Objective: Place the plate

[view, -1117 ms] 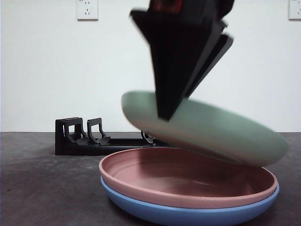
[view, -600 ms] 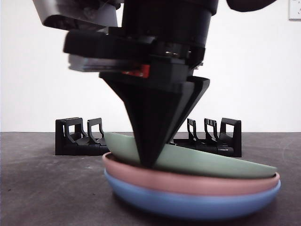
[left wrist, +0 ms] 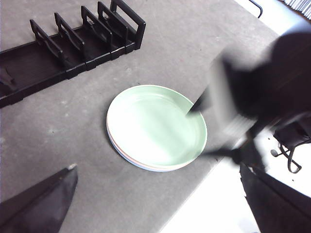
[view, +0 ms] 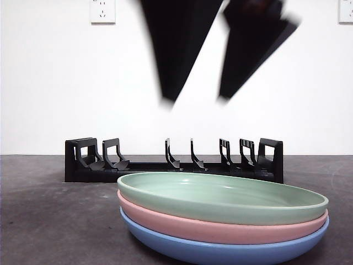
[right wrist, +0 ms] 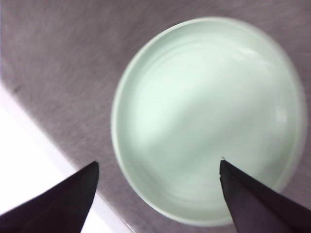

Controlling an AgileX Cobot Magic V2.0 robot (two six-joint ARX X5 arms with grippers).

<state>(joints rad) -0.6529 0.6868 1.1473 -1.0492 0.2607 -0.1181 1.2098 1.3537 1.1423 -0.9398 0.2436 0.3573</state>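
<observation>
Your right gripper (view: 196, 99) has let go: its two black jaws are spread wide and empty, blurred above the stack, where half a second ago they were down at the green plate's rim. In the right wrist view that gripper (right wrist: 158, 167) hangs over the green plate (right wrist: 206, 119), apart from it. The plate (view: 220, 197) no longer tilts; it lies level and nested in the pink plate (view: 220, 227), which sits in the blue plate (view: 220, 249).

Your left gripper (left wrist: 155, 204) waits well off to the side, jaws wide apart with nothing between them, looking down on the stack (left wrist: 155, 127) near the table's edge.

Behind the plates, a black slotted rack (view: 174, 161) stands clear of them on the dark, matte table (view: 49, 221). A white wall with a socket (view: 102, 10) closes the back.

The plates are smooth, shallow and round, with rolled rims.
</observation>
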